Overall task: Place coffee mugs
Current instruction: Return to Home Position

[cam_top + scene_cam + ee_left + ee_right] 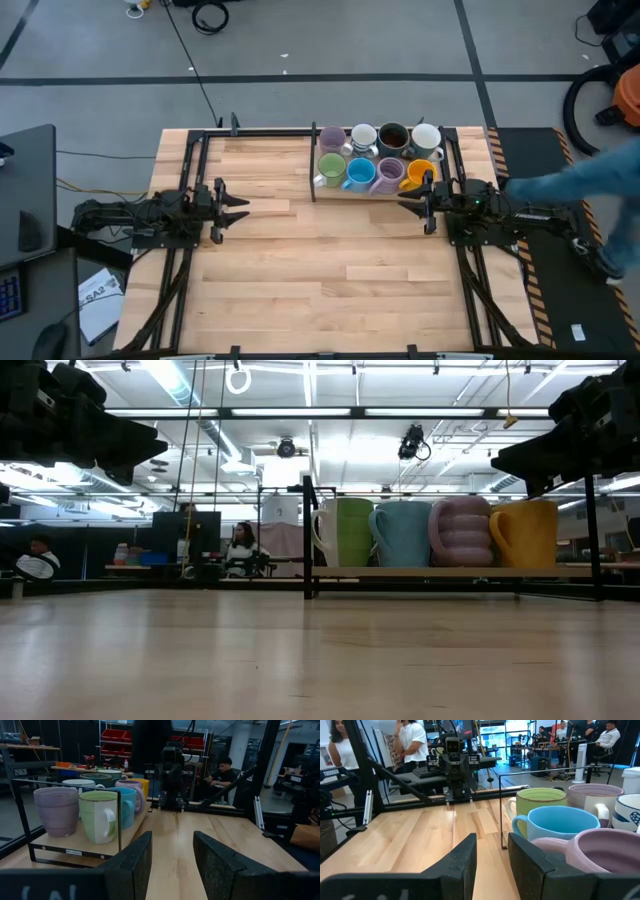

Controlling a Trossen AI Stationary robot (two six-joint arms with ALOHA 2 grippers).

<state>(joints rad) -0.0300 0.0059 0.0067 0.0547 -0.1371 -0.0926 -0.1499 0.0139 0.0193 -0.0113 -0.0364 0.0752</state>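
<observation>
Basically done, eight mugs on the shelf upper centre, left gripper and right gripper both spread, empty

Ceiling strip lights light the room from overhead (the low view looks into them, so they glare white). The tabletop is bright, with only soft shadows. Against the lamps, the left claw and right claw look nearly black.
</observation>
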